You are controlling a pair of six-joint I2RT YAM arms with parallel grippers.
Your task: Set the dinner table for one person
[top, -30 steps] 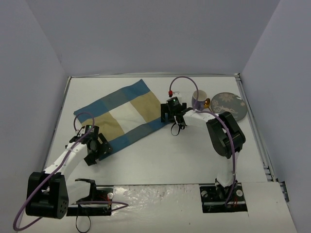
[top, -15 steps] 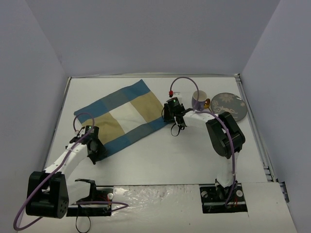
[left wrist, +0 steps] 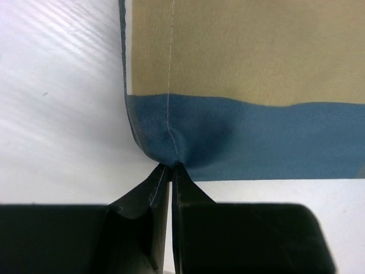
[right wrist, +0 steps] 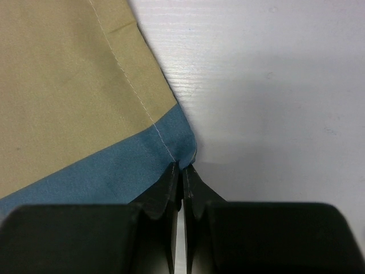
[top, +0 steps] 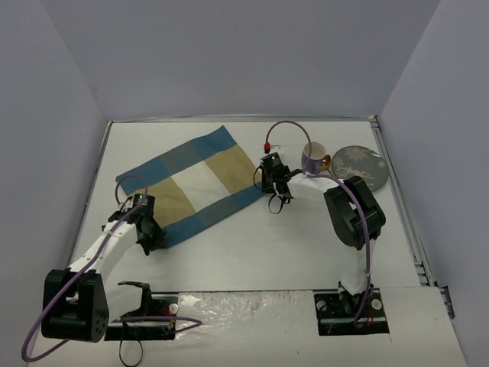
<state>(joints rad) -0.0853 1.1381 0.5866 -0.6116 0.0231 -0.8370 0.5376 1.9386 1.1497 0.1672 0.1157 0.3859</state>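
A blue-and-tan striped placemat (top: pixel 191 183) lies askew on the white dinner table (top: pixel 290 245), toward its back left. My left gripper (top: pixel 155 238) is shut on the mat's near-left blue corner; in the left wrist view the fingertips pinch the puckered hem (left wrist: pixel 171 165) of the placemat (left wrist: pixel 239 68). My right gripper (top: pixel 263 188) is shut on the mat's near-right corner. The right wrist view shows its tips (right wrist: pixel 182 166) clamped on the blue edge of the placemat (right wrist: pixel 74 103), with bare table (right wrist: pixel 274 85) to the right.
A purple-patterned mug (top: pixel 313 158) with a gold handle stands just right of the right gripper. Beside it lies a grey patterned plate (top: pixel 361 164) at the back right. Grey walls enclose the table on three sides.
Both grippers have gone from wide open to shut on the placemat's two near corners. The left gripper also shifted slightly along the mat's edge.
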